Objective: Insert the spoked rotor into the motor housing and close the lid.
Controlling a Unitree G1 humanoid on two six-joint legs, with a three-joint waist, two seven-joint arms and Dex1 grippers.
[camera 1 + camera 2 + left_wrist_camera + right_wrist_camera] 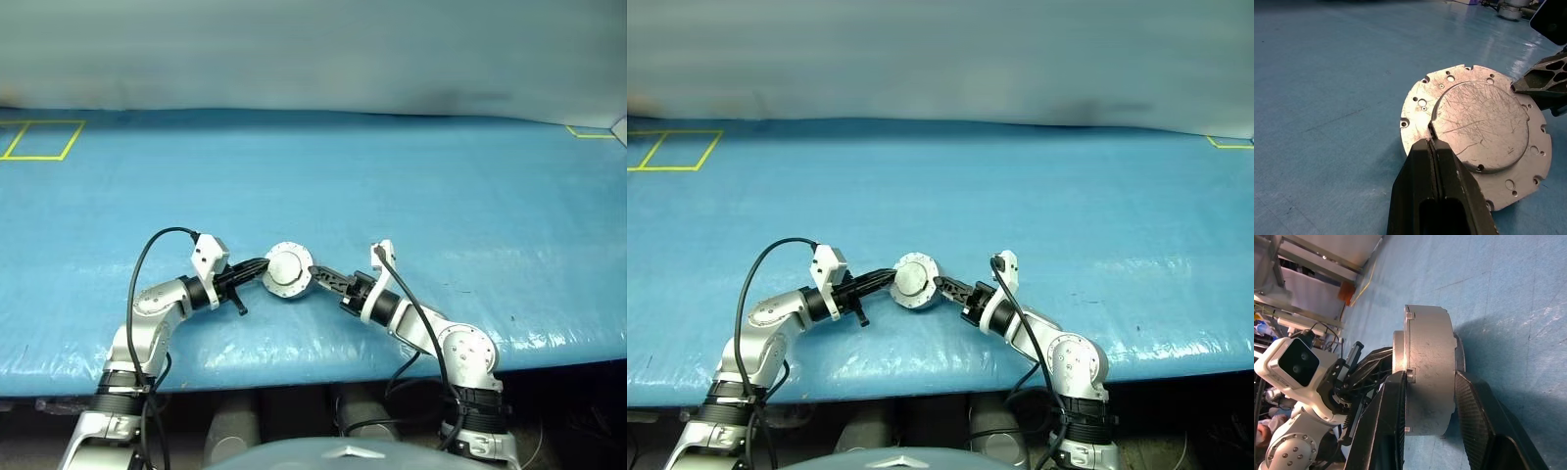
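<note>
Two grippers, left fingers [1436, 196] closed, right fingers [1476, 421] clamping one motor housing [287, 271]

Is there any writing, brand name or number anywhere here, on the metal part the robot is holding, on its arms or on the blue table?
No text can be read anywhere.
Motor housing: scratches and small holes on its flat face, no lettering.
Left gripper and right gripper: plain black fingers, no label.
Blue table cover: yellow outlined boxes near its far corners, with nothing written in them.
</note>
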